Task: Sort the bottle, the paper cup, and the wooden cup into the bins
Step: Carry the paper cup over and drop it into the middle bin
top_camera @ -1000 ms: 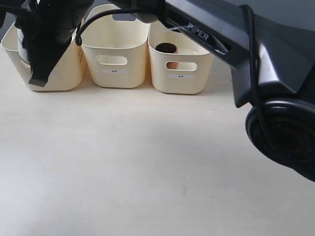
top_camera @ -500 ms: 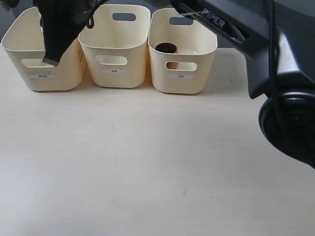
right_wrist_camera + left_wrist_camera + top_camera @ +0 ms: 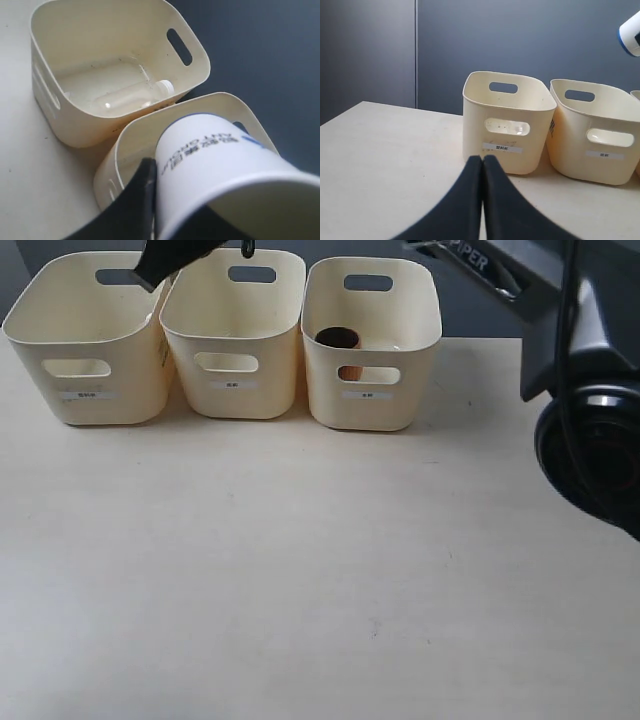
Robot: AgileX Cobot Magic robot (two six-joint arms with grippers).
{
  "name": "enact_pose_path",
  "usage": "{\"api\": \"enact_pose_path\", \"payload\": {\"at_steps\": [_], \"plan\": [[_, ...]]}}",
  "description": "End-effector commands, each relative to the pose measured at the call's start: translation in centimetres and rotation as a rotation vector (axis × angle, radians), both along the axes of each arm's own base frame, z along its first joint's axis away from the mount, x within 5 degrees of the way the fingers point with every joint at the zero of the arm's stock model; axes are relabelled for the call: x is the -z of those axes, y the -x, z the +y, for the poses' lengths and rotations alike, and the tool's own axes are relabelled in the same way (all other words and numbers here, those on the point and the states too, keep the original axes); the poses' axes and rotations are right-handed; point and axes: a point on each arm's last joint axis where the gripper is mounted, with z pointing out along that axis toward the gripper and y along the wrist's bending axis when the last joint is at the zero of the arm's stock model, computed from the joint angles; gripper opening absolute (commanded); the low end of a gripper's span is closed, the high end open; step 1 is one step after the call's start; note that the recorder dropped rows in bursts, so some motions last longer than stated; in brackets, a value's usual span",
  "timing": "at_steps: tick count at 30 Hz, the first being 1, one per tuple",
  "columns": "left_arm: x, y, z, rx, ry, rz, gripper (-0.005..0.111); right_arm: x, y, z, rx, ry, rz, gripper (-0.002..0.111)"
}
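Observation:
Three cream bins stand in a row: left [image 3: 85, 350], middle [image 3: 235, 350], right [image 3: 370, 360]. The wooden cup [image 3: 338, 338] stands inside the right bin. The clear bottle [image 3: 127, 96] lies on its side in the left bin [image 3: 75, 120], white cap toward the far wall. My right gripper [image 3: 200, 185] is shut on the white paper cup [image 3: 215, 160], held tilted in the air above the middle bin [image 3: 117, 170]; both fingers show, one outside the cup and one inside its mouth. The cup's blue-rimmed base [image 3: 631, 32] appears high in the left wrist view. My left gripper [image 3: 482, 159] is shut and empty, low over the table before the left bin [image 3: 507, 125].
The right arm's black body [image 3: 580, 370] fills the right side and top of the exterior view, reaching across to the left, with a finger tip [image 3: 158, 262] showing above the left bin. Bare tabletop [image 3: 300, 570] lies in front of the bins.
The right arm has risen from low over the left bin toward the top of the exterior view, uncovering that bin. The bins and wooden cup have not moved.

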Motion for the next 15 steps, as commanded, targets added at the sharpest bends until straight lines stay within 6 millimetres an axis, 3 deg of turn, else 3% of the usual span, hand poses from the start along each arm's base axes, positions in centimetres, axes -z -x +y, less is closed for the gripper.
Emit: {"api": "enact_pose_path", "payload": {"at_steps": [1, 15], "plan": [[-0.2, 0.0, 0.0, -0.001, -0.018, -0.024, 0.0, 1.7, -1.8, -0.3, 0.051, -0.039, 0.0, 0.0], [-0.1, 0.0, 0.0, 0.002, 0.002, -0.013, 0.0, 6.5, -4.0, 0.5, 0.139, -0.101, 0.05, 0.0]]}}
